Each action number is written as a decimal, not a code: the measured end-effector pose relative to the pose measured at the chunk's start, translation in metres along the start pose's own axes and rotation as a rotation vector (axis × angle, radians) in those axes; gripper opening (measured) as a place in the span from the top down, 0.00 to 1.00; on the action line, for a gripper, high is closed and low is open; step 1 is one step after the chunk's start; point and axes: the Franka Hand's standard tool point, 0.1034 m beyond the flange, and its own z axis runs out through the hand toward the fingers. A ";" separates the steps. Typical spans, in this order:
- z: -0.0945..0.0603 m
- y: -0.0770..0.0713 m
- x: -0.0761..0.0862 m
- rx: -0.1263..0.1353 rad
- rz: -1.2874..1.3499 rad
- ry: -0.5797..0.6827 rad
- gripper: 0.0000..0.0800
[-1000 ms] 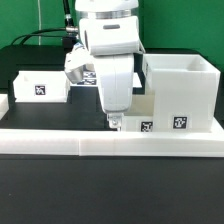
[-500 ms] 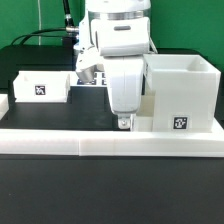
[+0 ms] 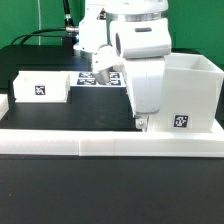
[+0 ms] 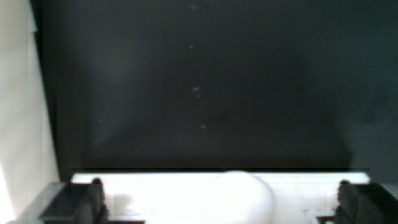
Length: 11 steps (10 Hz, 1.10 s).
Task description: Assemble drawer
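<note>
The tall white hollow casing (image 3: 188, 85) stands at the exterior view's right, with a tag on its front. My gripper (image 3: 142, 125) is low at the casing's left side, with the arm covering that side. In the wrist view my gripper (image 4: 222, 205) has its jaws wide apart, astride a white tray face (image 4: 169, 198) with a rounded knob (image 4: 249, 195). This tray does not show in the exterior view. A second white tray (image 3: 42, 87) with a tag sits at the exterior view's left.
A long low white rail (image 3: 100, 147) runs across the front of the black table. The marker board (image 3: 92, 79) lies behind the arm. A white edge (image 4: 15, 110) shows at one side of the wrist view.
My arm has moved toward the exterior view's right, up to the casing. The small tagged tray seen beside the casing before is now out of sight behind the arm.
</note>
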 end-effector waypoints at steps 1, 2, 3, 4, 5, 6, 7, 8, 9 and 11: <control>-0.001 0.000 -0.001 0.015 -0.005 -0.001 0.19; -0.001 -0.001 -0.005 0.013 0.001 -0.003 0.19; -0.001 -0.001 -0.011 0.016 0.005 -0.005 0.19; 0.000 -0.003 -0.020 0.022 -0.005 -0.009 0.19; 0.000 -0.004 -0.026 0.034 -0.015 -0.012 0.19; -0.003 -0.003 -0.031 0.034 -0.020 -0.013 0.19; -0.006 -0.001 -0.036 0.027 -0.016 -0.014 0.19; -0.013 0.003 -0.039 -0.023 -0.006 -0.015 0.19; -0.026 -0.001 -0.043 -0.116 0.011 -0.016 0.19; -0.024 -0.040 -0.047 -0.204 0.049 -0.009 0.19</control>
